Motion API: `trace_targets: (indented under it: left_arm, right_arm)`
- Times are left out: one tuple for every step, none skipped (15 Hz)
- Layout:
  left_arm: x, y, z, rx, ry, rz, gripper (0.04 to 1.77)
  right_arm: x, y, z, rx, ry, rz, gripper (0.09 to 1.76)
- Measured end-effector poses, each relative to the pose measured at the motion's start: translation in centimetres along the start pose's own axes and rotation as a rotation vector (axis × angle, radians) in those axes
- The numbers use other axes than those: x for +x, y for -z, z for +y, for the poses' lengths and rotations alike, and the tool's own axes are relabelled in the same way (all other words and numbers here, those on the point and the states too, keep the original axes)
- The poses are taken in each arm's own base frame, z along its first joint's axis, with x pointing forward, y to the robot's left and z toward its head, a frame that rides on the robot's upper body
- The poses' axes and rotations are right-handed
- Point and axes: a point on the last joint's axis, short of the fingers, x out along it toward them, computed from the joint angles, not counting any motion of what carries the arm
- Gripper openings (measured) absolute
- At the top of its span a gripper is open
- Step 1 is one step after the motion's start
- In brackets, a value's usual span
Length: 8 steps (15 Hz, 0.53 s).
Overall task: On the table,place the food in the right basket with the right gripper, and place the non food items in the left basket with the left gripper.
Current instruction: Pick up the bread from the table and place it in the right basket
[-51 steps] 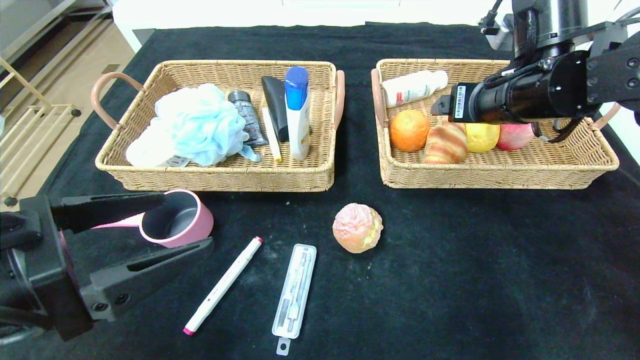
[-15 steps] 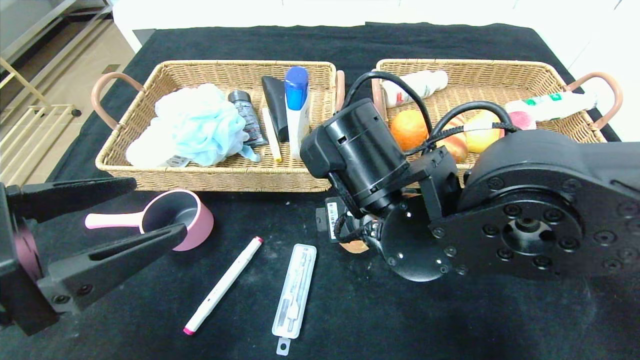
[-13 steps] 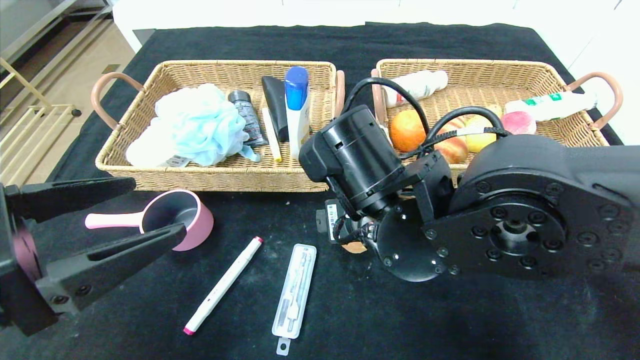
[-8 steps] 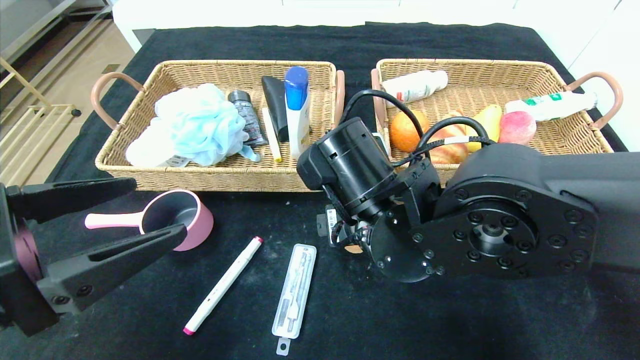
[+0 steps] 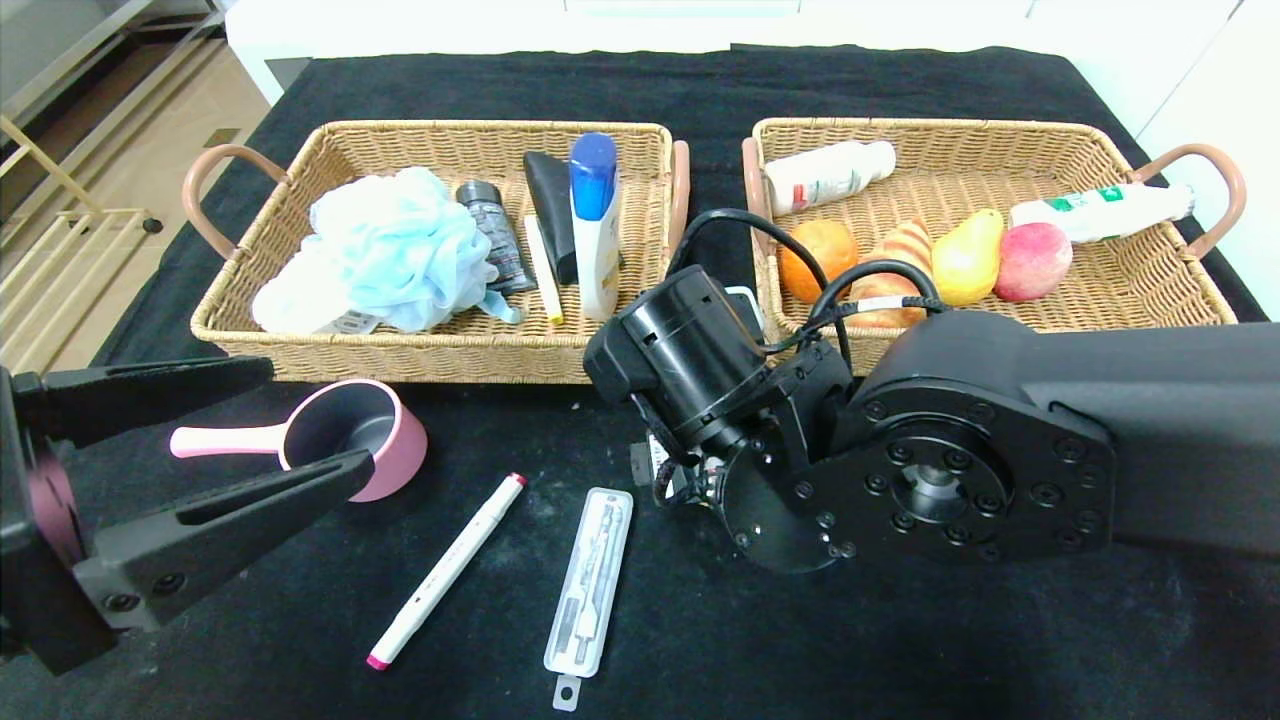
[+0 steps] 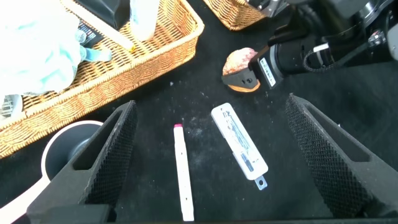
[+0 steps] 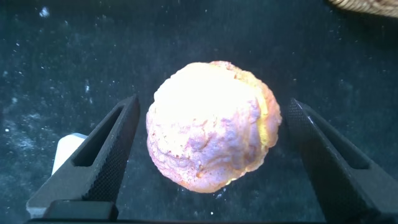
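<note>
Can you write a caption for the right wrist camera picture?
Open right gripper straddling the pink-and-yellow pastry on the black table.

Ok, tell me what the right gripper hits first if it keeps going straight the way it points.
The pastry. The right gripper points down at it with open jaws on either side, apparently not touching, black tablecloth beneath.

Two wicker baskets stand on the surface: the left basket (image 5: 440,360) and the right basket (image 5: 1130,300). Six items lie in the left one, six in the right. Four loose items lie on the surface: one pink cup (image 5: 355,440), one marker (image 5: 445,570), one clear case (image 5: 592,580), one bun (image 7: 211,124).
</note>
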Motion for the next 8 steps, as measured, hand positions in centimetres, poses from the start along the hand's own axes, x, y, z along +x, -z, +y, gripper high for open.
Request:
trace_targets:
  left_arm:
    - [0.0, 0.0, 0.0, 0.0, 0.0, 0.0, 1.72]
    - [0.0, 0.02, 0.0, 0.0, 0.0, 0.001, 1.72]
    - [0.0, 0.02, 0.0, -0.001, 0.0, 0.002, 1.72]
    - [0.01, 0.02, 0.0, -0.001, 0.0, 0.002, 1.72]
    - [0.02, 0.05, 0.0, -0.001, 0.0, 0.003, 1.72]
    - [0.02, 0.07, 0.0, 0.003, 0.0, 0.004, 1.72]
    - [0.02, 0.07, 0.0, 0.004, 0.0, 0.004, 1.72]
    - [0.02, 0.08, 0.0, 0.005, 0.0, 0.004, 1.72]
  right_arm:
    - [0.09, 0.01, -0.01, 0.001, 0.002, 0.001, 1.71]
    - [0.17, 0.04, -0.03, 0.0, 0.004, 0.002, 1.71]
    - [0.22, 0.07, -0.03, -0.001, 0.005, 0.004, 1.71]
    - [0.27, 0.12, -0.01, -0.002, 0.006, 0.005, 1.71]
    - [0.31, 0.15, 0.01, -0.002, 0.006, 0.006, 1.71]
    - [0.34, 0.18, 0.02, -0.003, 0.007, 0.006, 1.71]
    - [0.34, 0.17, 0.02, -0.002, 0.006, 0.006, 1.45]
    - [0.34, 0.18, 0.02, -0.003, 0.006, 0.007, 1.33]
